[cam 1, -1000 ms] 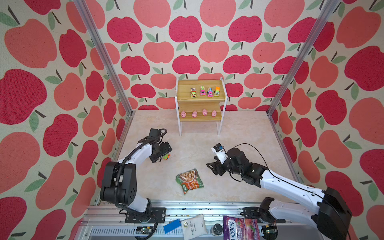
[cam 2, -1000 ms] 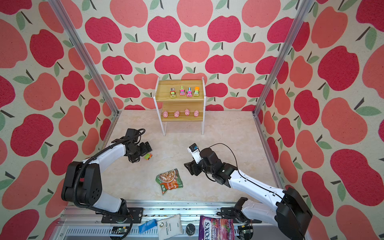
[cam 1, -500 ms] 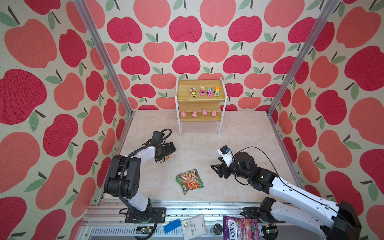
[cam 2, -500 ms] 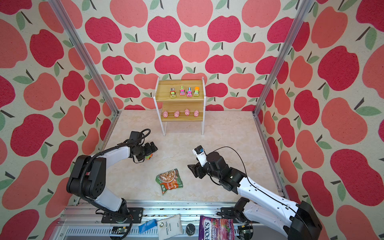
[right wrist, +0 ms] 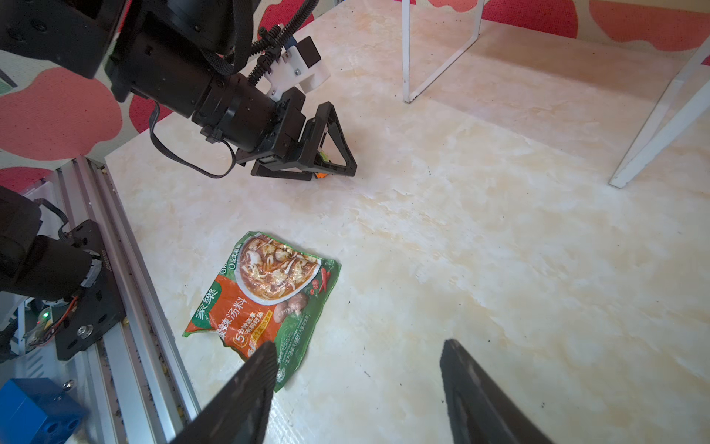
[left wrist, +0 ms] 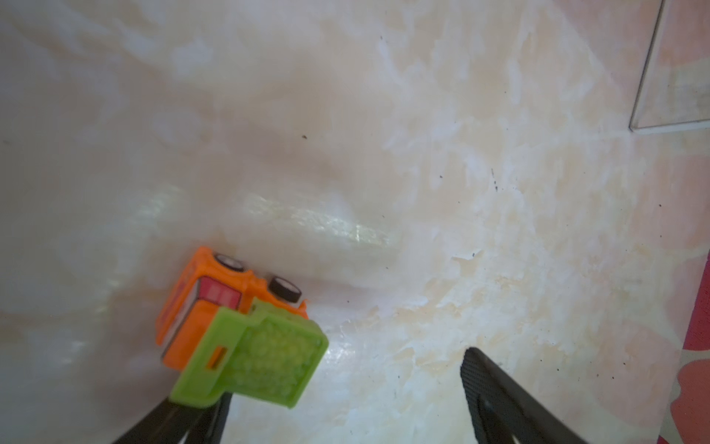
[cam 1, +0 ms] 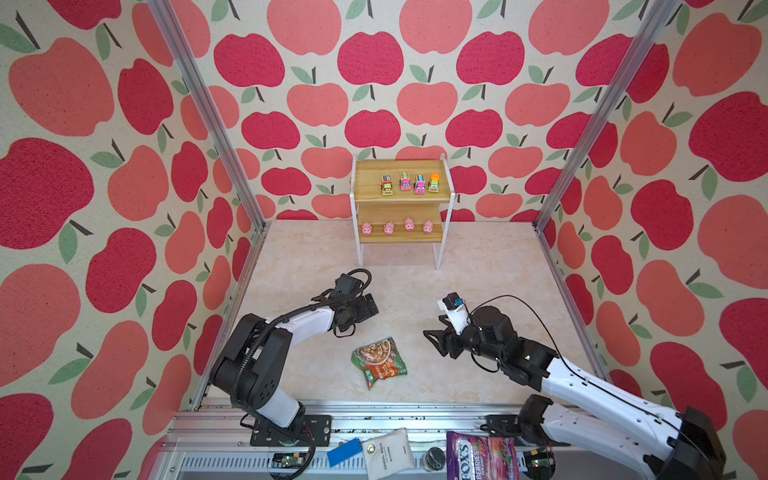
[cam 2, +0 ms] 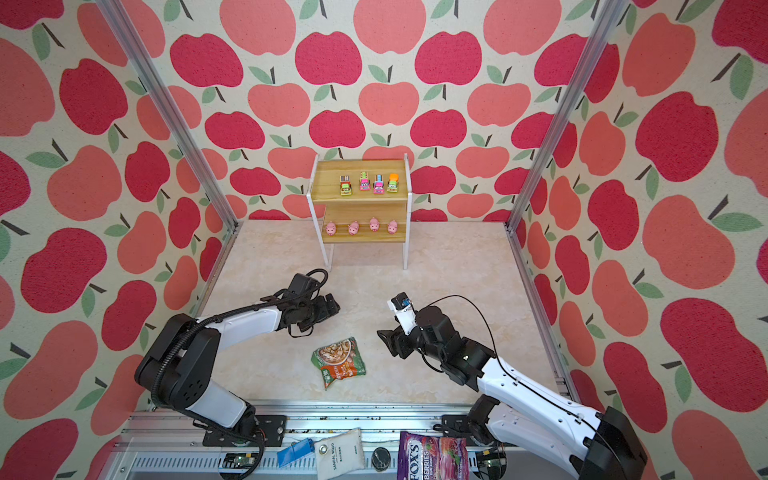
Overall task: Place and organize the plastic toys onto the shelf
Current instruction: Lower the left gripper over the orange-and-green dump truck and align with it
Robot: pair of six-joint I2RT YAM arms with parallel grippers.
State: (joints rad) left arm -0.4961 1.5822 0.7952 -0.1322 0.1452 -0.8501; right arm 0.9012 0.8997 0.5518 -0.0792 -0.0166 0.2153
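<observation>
Orange boxy truck (left wrist: pixel 215 303), green ridged bed, lies tipped by the wide left claw (left wrist: pixel 338 384). Right claw (right wrist: pixel 357 346) gapes too.

The pale marbled worktop (cam 1: pixel 478 274) is carrying everything here. The shelf (cam 1: pixel 368 176) is standing at the back, near the wall, with its white legs on the worktop. Four trucks (cam 1: pixel 405 181) are sitting in a row on its top board, toward the right side. Four pigs (cam 1: pixel 389 228) are lining the lower board, spaced apart. A snack packet (cam 1: pixel 378 362) is lying flat and crumpled near the front edge. An orange truck (left wrist: pixel 192 307) with a green back is lying tipped on its side on the worktop, left of middle, well apart from the shelf.
</observation>
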